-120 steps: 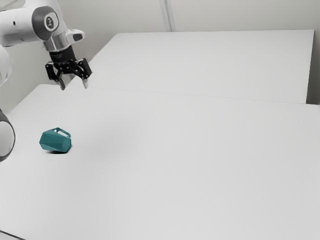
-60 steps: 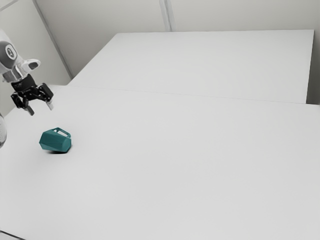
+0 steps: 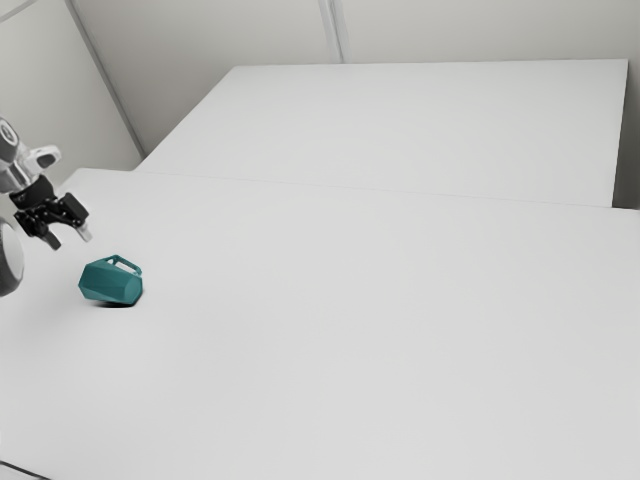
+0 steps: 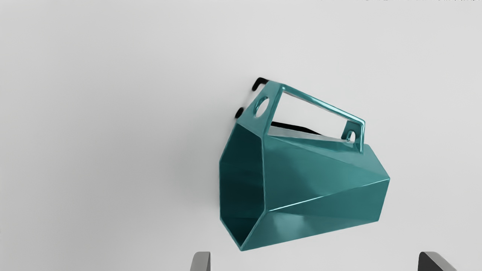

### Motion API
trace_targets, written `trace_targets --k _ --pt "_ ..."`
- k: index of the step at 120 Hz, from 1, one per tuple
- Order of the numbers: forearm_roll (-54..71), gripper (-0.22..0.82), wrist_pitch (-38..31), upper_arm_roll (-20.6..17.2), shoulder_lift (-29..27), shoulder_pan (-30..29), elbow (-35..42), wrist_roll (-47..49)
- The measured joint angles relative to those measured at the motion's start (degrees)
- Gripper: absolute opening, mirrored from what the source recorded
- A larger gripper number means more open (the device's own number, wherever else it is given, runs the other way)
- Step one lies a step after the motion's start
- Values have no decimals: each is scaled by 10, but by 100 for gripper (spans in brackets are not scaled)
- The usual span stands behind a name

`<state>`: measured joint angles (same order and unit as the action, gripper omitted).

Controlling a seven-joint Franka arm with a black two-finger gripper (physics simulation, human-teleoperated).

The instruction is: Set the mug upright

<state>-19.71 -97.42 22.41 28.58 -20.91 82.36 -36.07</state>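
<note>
"Where is the mug?"

"The teal, faceted mug with an angular handle (image 3: 112,283) lies on its side on the smooth white worktop (image 3: 350,350), towards the exterior view's left. It is not upright."

"And the black two-finger tool (image 3: 70,239)?"

"Released, with nothing held. It hangs above the worktop, near the mug, up and to the exterior view's left of it. The white and grey jointed arm (image 3: 18,178) comes in from that same side."

"How do the fingers stand?"

"Well apart. In the wrist view the grey fingertips (image 4: 201,261) are both clear of the mug, and its body lies out ahead of the space between them."

"Which way is the mug turned there?"

"Its open, many-sided mouth (image 4: 241,177) is towards one finger's side, dark teal inside; the closed end is towards the other's. The handle (image 4: 320,102) is on the side of the body away from the fingertips. A flat piece with a rounded hole (image 4: 273,94) joins it at the mouth end, and there's a similar one near the closed end."

"Any shadow?"

"A black one (image 4: 297,127), showing through the handle's opening and beside the mouth end."

"What's behind?"

"A broad white surface (image 3: 430,130) beyond the worktop, then a pale grey wall (image 3: 480,30)."
</note>
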Motion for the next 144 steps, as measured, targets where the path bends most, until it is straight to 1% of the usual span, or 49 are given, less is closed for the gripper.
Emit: trace_targets --k 22,37,77,111,144 --pt "-33 60 -3 -3 42 -21 -26 -51" --pt "-59 60 -3 -4 59 -31 -33 -82" --pt "-119 60 27 2 62 -33 -17 -132" --pt "-119 60 48 14 65 -35 2 -147" --pt "-118 60 44 13 85 -41 -13 -157"
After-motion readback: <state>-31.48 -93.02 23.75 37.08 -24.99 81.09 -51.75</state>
